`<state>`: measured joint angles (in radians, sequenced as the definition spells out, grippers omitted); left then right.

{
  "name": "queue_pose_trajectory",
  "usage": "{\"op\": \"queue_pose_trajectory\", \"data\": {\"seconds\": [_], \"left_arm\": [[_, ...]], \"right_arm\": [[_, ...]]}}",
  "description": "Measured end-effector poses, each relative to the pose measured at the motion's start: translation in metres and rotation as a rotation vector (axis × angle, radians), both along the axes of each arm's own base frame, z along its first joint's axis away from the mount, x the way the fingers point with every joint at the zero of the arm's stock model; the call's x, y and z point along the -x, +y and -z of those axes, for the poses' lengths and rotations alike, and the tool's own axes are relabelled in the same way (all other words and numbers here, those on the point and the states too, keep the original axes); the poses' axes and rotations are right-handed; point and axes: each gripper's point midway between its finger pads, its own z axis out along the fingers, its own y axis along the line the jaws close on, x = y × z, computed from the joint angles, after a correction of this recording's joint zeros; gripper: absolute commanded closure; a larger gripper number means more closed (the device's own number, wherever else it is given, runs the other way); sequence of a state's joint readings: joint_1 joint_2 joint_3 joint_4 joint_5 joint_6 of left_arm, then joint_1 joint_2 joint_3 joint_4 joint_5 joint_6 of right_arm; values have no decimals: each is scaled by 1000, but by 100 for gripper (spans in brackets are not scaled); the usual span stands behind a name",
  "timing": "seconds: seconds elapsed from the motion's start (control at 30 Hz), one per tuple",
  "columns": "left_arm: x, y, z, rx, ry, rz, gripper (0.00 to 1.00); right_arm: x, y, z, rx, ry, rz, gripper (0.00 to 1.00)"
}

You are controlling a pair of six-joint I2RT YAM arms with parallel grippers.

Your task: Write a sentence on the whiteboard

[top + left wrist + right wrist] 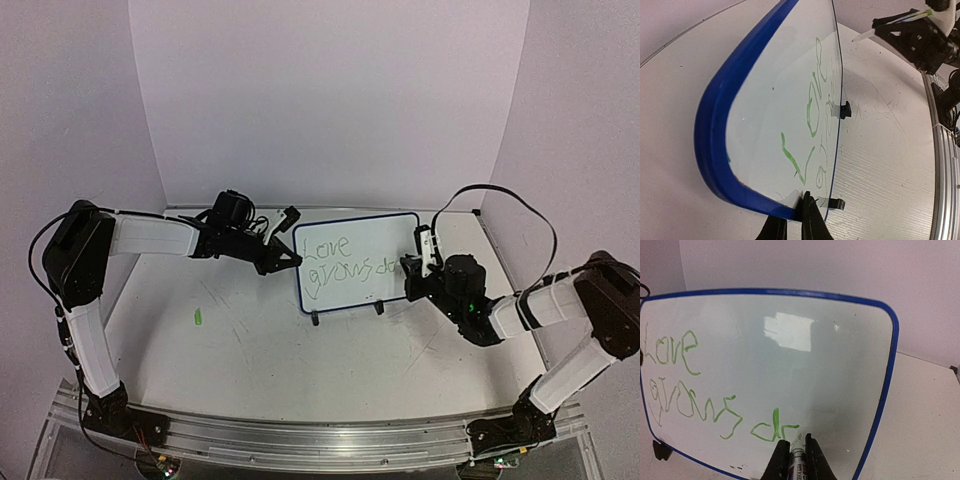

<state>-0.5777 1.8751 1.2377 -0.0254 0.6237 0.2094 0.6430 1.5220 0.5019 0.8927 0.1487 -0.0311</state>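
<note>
The right tool pinches a marker, its tip held off the whiteboard just ahead, where the green sentence ends. The left tool clamps the whiteboard's blue rim, upright on the surface.

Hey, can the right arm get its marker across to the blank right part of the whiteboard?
Probably yes. The right pincer holds the marker with its tip just off the whiteboard by the last letters, and the surface beyond them is bare. The left pincer clamps the opposite edge, out of the way.
</note>
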Motion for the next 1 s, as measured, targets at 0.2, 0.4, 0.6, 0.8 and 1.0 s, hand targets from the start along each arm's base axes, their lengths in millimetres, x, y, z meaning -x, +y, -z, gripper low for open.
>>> {"op": "queue_pose_trajectory", "data": {"seconds": [0.2, 0.4, 0.6, 0.8, 1.0], "left_arm": [[-1, -1, 0, 0, 1, 0, 100], [-1, -1, 1, -1, 2, -1, 100], [-2, -1, 2, -2, 4, -1, 100], [-2, -1, 2, -2, 4, -1, 100], [-2, -1, 2, -2, 4, -1, 100]], "right_arm": [[18, -10, -48, -84, -111, -22, 100], [12, -13, -27, -18, -90, -22, 100], [12, -2, -16, 31, -101, -77, 100], [12, 4, -31, 44, -185, -112, 100], [10, 5, -22, 67, -193, -117, 100]]}}
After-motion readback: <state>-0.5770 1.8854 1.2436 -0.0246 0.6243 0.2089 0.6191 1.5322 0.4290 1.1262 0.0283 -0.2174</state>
